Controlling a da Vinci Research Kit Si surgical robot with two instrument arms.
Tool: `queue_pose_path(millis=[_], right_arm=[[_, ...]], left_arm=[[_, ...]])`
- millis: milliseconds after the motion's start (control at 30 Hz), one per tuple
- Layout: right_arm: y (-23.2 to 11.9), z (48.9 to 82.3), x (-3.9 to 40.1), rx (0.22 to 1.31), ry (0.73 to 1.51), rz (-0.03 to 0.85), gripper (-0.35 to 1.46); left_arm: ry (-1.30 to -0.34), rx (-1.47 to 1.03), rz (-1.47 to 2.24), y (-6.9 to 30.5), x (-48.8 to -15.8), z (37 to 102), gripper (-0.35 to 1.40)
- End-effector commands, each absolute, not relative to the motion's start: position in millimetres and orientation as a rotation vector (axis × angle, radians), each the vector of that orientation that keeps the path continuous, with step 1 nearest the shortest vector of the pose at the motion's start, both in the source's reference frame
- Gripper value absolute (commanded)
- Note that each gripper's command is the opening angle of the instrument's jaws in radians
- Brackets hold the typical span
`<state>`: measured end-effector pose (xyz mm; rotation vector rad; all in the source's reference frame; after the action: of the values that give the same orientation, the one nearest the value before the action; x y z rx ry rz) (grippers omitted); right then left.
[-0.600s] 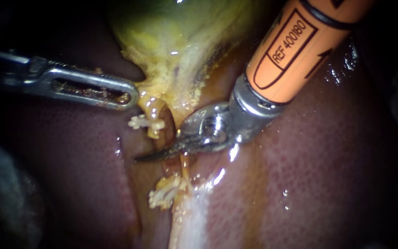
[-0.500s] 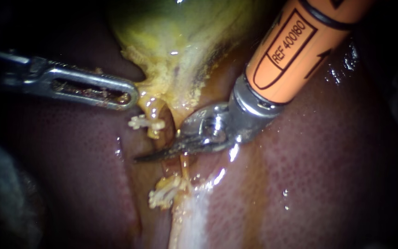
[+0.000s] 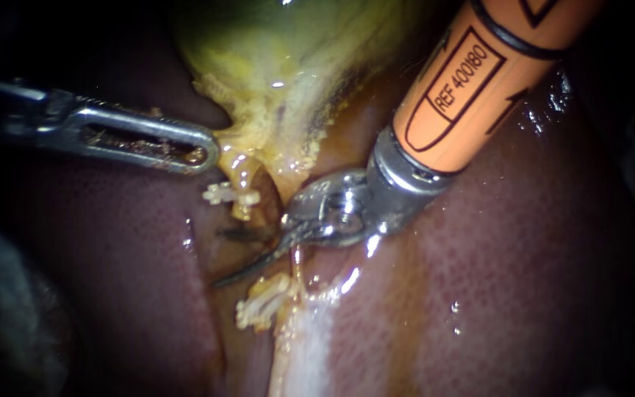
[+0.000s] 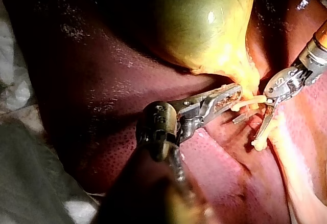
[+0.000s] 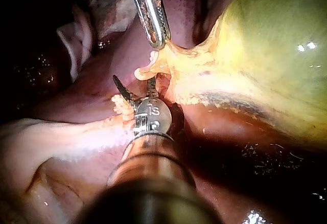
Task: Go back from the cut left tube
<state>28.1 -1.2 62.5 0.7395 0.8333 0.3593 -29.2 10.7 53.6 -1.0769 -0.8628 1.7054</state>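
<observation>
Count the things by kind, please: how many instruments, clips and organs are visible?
Instruments: 2, left instrument, right instrument
Clips: 2
Organs: 2, gallbladder, liver
Total: 6

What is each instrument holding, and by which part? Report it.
Left instrument grips the gallbladder at its narrow yellow end, with the jaw tips. Right instrument holds nothing; its blades stand open.
</observation>
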Motion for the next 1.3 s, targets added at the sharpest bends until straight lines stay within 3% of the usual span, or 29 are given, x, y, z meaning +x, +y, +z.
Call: queue_pose_path(millis=[33,267,333,533,733,900,1133,1300], right_arm=[[-1.3,62.4,28.1,0.739,0.833,0.359,1.28],[-1.5,60.7,27.1,0.707,0.861,0.321,1.37],[-1.6,59.8,26.4,0.655,0.885,0.316,1.43],[-1.2,56.1,23.2,0.533,0.934,0.266,1.45],[0.1,53.6,18.7,0.440,0.948,0.269,1.45],[0.4,53.6,15.1,0.382,0.917,0.275,1.45],[0.8,53.9,10.3,0.326,0.802,0.266,1.37],[1.5,53.6,8.7,0.310,0.765,0.293,1.37]], left_arm=[[-0.861,-1.077,1.704,10.7,-29.2,53.6,-0.35],[-0.862,-1.078,1.705,10.8,-29.0,53.8,-0.35],[-0.860,-1.077,1.705,10.8,-28.9,53.9,-0.35],[-0.854,-1.078,1.706,11.1,-28.4,54.4,-0.35],[-0.855,-1.079,1.707,11.2,-28.3,54.7,-0.35],[-0.854,-1.079,1.707,11.2,-28.2,54.7,-0.35],[-0.854,-1.079,1.707,11.2,-28.3,54.8,-0.35],[-0.853,-1.079,1.707,11.2,-28.3,54.8,-0.35]])
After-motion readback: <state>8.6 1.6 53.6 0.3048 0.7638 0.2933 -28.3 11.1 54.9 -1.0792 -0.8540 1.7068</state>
